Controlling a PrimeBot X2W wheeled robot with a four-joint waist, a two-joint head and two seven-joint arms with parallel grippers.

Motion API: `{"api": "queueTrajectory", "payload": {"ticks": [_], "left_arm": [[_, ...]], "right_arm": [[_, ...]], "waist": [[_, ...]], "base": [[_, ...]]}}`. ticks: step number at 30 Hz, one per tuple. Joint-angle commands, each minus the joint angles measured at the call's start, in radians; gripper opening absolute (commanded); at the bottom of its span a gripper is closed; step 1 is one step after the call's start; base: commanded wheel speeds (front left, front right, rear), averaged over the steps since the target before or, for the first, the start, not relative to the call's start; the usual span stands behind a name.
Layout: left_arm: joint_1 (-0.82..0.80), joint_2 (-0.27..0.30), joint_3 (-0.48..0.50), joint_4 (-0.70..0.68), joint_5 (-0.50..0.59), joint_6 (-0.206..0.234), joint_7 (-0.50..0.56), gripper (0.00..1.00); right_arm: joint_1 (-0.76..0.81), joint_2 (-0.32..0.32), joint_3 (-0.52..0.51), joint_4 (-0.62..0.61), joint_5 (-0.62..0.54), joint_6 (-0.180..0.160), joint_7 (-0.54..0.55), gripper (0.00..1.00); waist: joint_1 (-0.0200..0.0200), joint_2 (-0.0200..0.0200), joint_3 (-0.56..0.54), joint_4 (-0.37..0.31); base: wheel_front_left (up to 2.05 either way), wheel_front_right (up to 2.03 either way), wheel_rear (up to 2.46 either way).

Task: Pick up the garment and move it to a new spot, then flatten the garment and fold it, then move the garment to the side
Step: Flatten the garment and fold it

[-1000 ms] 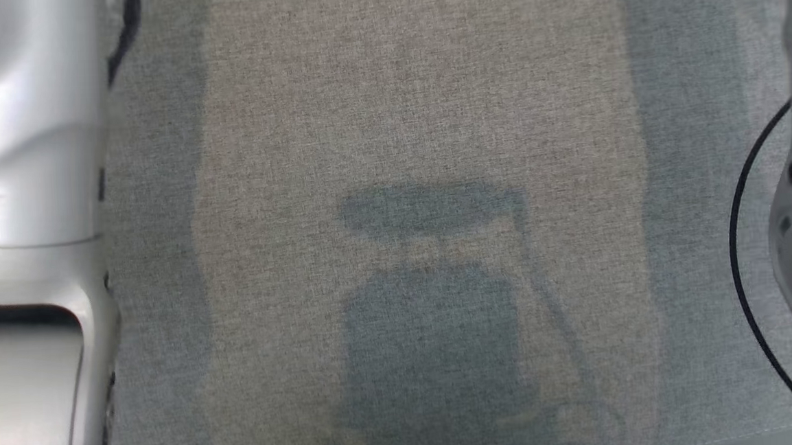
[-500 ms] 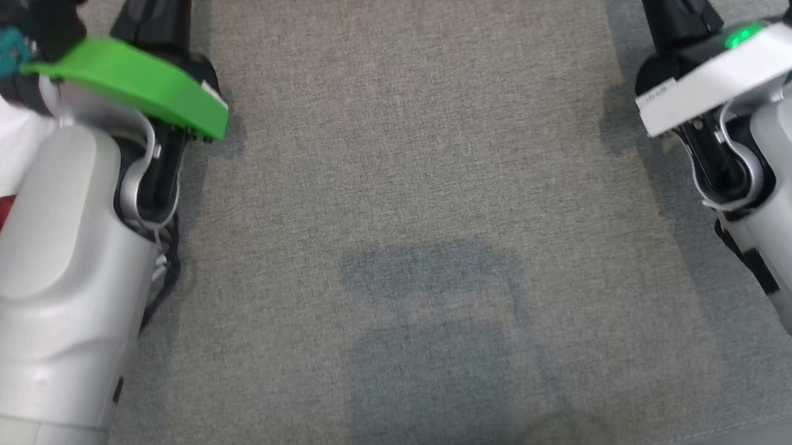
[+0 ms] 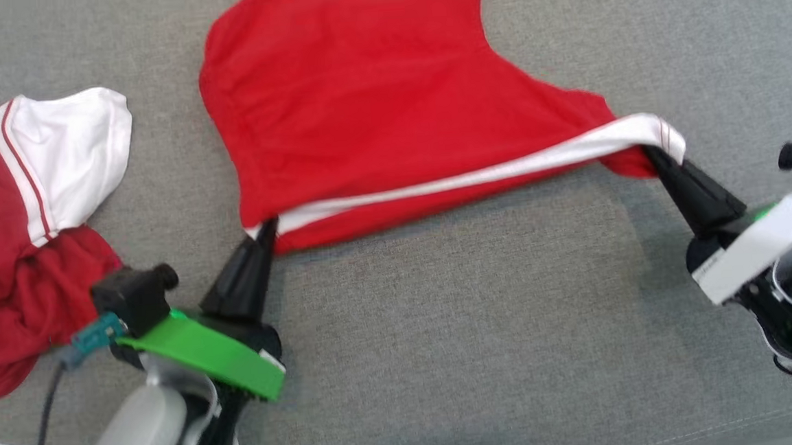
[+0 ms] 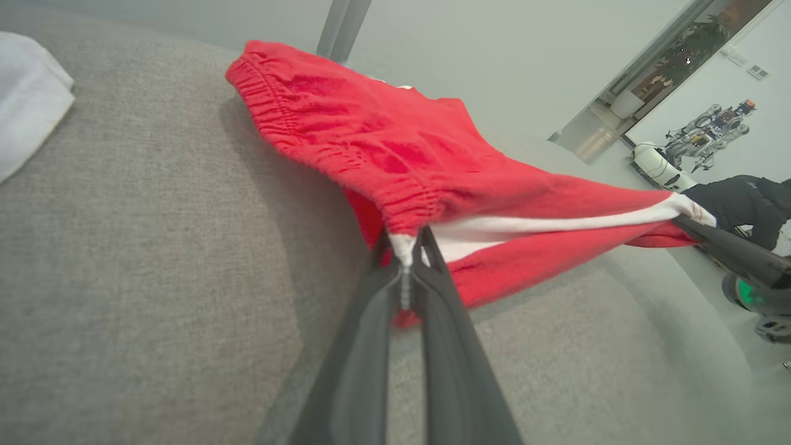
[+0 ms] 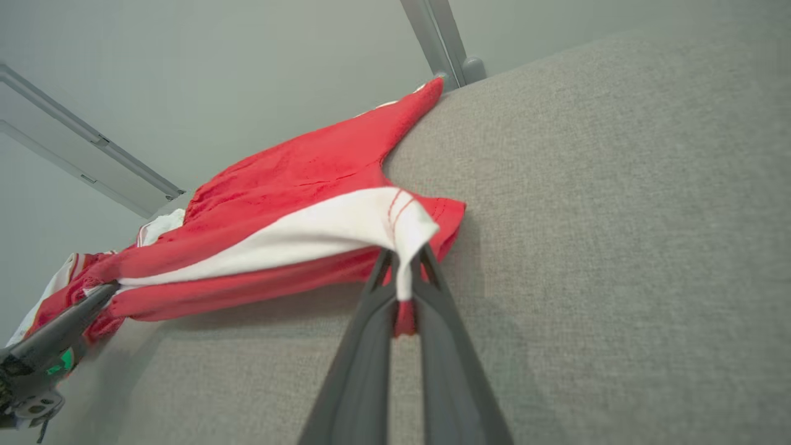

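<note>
Pinching one corner of the red garment (image 3: pixel 361 107), the left gripper (image 3: pixel 267 227) has its two dark fingers pressed together on the cloth. It holds the spot where the gathered elastic hem meets the white band (image 3: pixel 503 169). The right gripper (image 3: pixel 654 154) is clamped the same way on the far end of that band, and a fold of white cloth with thin red stripes drapes over its fingertips.

Between the two grippers the banded edge is stretched out in a long, shallow line. It is lifted slightly off the grey upholstered surface (image 3: pixel 485 327), with a shadow beneath it. The rest of the garment lies flat on the surface, spreading forward and away from both sets of fingertips. In the left wrist view the cloth runs off to the right of the fingers, towards the other gripper. In the right wrist view it runs off to the left.

A second garment (image 3: pixel 18 225), dark red with a white striped panel, lies crumpled on the outer side of the left gripper. It is apart from the fingers and close beside the green cover (image 3: pixel 204 351) on that wrist. The right wrist carries a white cover (image 3: pixel 762 245) behind its fingers.
</note>
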Motion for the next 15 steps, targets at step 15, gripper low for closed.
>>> {"api": "queueTrajectory", "payload": {"ticks": [15], "left_arm": [[0.428,0.013,-0.104,-0.327,-0.084,0.144,0.06,0.0]], "right_arm": [[0.481,-0.256,-0.047,-0.284,0.194,-0.001,0.053,0.0]], "waist": [[0.0001,0.0111,-0.141,0.025]], "base": [[0.0,0.0,0.0]]}}
